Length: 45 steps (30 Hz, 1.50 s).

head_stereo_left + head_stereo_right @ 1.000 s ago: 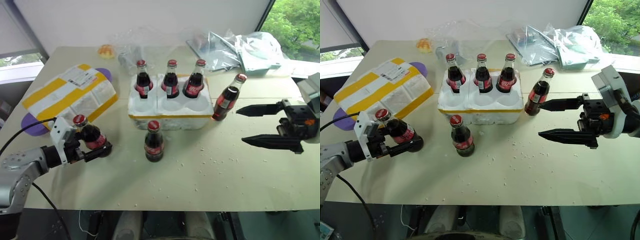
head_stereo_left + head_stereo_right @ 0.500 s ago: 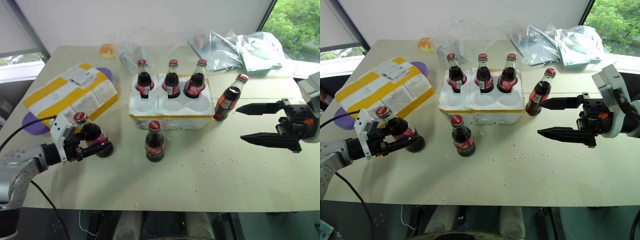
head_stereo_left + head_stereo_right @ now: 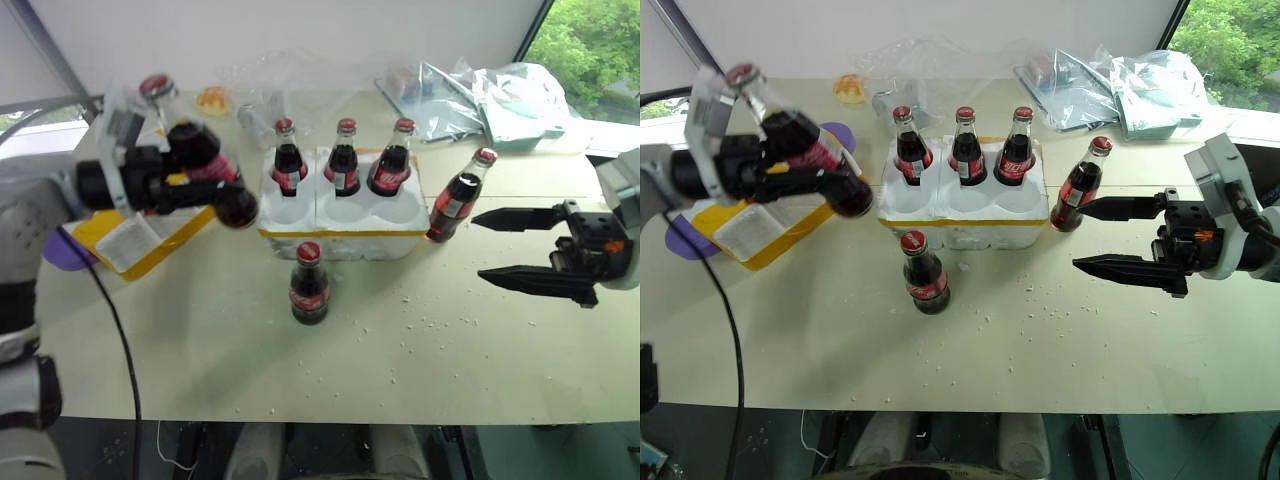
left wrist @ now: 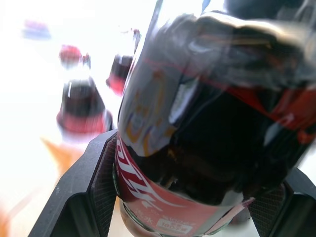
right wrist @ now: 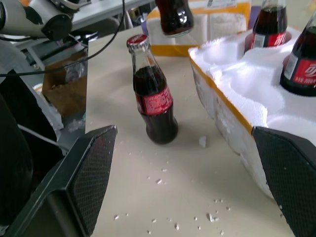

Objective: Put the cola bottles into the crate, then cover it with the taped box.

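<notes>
A tilted cola bottle (image 3: 195,150) is clamped in the left gripper (image 3: 190,185), held above the table (image 3: 400,360) beside the crate (image 3: 340,215). The right gripper (image 3: 510,248) is spread wide, nothing grasped

Head stereo pair overlooking table (image 3: 400,350), wrist cameras close along end effectors

Six cola bottles (image 3: 309,284), one crate (image 3: 338,215), one taped box (image 3: 150,228), and perhaps two or three crumpled plastic bags (image 3: 500,95).
</notes>
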Motion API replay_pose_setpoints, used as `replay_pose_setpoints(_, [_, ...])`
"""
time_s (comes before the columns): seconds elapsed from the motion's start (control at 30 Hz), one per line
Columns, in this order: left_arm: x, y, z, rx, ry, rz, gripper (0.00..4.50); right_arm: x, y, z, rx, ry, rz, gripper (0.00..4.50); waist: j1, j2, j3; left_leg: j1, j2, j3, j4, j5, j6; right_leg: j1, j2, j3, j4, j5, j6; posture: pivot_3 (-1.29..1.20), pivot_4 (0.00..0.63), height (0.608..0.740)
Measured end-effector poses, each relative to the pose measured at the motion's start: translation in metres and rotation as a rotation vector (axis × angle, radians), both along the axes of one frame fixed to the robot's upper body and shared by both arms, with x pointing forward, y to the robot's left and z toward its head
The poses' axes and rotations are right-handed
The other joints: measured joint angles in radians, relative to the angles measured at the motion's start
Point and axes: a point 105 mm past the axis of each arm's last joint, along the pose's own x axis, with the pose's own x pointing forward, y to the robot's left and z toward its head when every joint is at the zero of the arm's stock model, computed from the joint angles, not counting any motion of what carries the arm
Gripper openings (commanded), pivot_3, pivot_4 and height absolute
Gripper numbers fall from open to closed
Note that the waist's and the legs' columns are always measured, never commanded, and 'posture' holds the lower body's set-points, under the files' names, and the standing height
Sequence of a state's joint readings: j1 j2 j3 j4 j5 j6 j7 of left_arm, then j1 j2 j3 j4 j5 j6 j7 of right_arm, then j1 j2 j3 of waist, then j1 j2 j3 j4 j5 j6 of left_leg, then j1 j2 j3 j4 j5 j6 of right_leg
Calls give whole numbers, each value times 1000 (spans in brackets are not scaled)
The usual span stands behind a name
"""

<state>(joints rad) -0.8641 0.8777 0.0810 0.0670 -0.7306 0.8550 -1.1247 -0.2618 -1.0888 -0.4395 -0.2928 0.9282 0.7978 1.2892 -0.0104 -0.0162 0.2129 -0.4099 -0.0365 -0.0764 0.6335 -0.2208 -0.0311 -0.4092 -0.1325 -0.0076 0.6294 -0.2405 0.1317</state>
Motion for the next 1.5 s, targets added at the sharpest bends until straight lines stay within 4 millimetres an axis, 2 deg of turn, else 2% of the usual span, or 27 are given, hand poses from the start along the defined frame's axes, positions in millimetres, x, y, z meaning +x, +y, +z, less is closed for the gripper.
replay_pose_setpoints(0.07, [14,-10,0,-1,4,-17,2823,-1,2,-1,1,-3,-6,4500,-2,0,0,0,0,0,0,0,0,0,0,0,0,0,1,0,150,737])
replay_pose_setpoints(0.2, [36,-24,-23,19,68,-42,2823,-3,4,-2,4,-11,-22,4500,-4,0,0,0,0,0,-1,0,0,-1,0,0,0,0,1,0,150,737])
replay_pose_setpoints(0.3, [45,-35,-42,54,98,-77,2823,-3,5,-4,17,-19,-39,4500,-2,-2,1,-1,0,0,-1,0,0,-2,0,0,0,1,1,0,150,737])
replay_pose_setpoints(0.47, [52,-42,-61,116,107,-107,2823,-1,5,-13,32,-1,-72,4500,-3,-2,1,-2,-1,0,-1,0,0,-2,0,0,0,1,2,0,150,737])
replay_pose_setpoints(0.73, [58,-44,-72,188,69,-121,2823,1,11,-15,43,-21,-99,4500,-2,-2,1,-2,0,0,0,0,0,-2,0,0,0,1,2,0,150,737])
replay_pose_setpoints(1.03, [55,-46,-81,248,9,-145,2823,7,21,-18,43,-25,-75,4500,-5,-2,1,-1,0,0,0,0,0,-2,0,0,0,1,2,0,150,737])
replay_pose_setpoints(1.1, [55,-46,-82,247,13,-144,3848,7,22,-17,42,-31,-69,4500,-5,-2,1,-1,0,0,0,0,0,-2,0,0,0,1,2,0,150,737])
replay_pose_setpoints(1.17, [54,-45,-86,244,32,-144,4469,9,24,-16,40,-34,-61,4500,-6,-2,1,-1,0,0,0,0,0,-2,0,0,1,1,2,0,150,737])
replay_pose_setpoints(1.5, [44,-33,-86,221,32,-123,4469,13,25,-21,30,-27,-52,4500,-7,-2,1,0,0,-1,1,0,0,0,0,0,1,1,2,0,150,737])
